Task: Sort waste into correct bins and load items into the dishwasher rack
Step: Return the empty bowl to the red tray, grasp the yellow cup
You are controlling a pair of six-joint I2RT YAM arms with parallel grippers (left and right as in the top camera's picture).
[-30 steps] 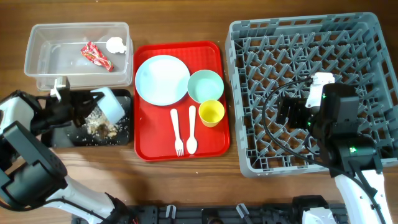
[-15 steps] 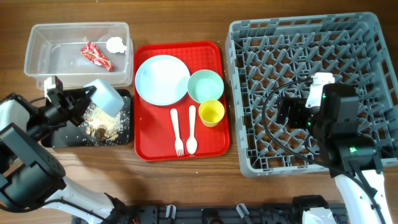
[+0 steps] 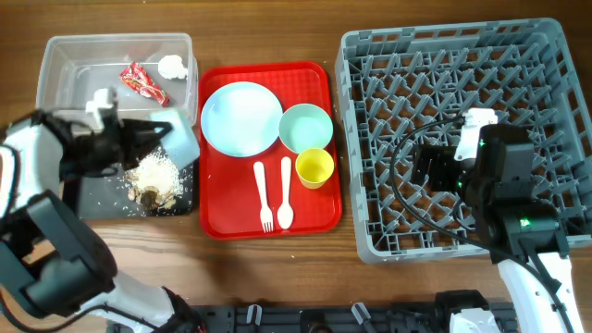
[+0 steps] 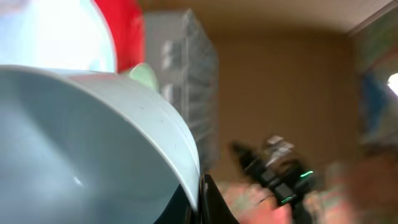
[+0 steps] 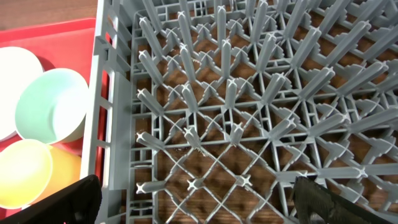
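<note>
Overhead, the left tool (image 3: pixel 148 139) grips a pale bowl (image 3: pixel 181 141) tipped above the black tray (image 3: pixel 97 199), where rice scraps (image 3: pixel 153 174) lie. Its wrist view gives the bowl's blurred inside, with the red tray and grey rack beyond. The right wrist view shows the right tool (image 5: pixel 196 193) spread open over the rack (image 5: pixel 249 93).

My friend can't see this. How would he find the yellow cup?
Find the flat red tray in the middle of the table. By its right edge, just below the pale green bowl, sits the yellow cup, the only yellow thing there.
</note>
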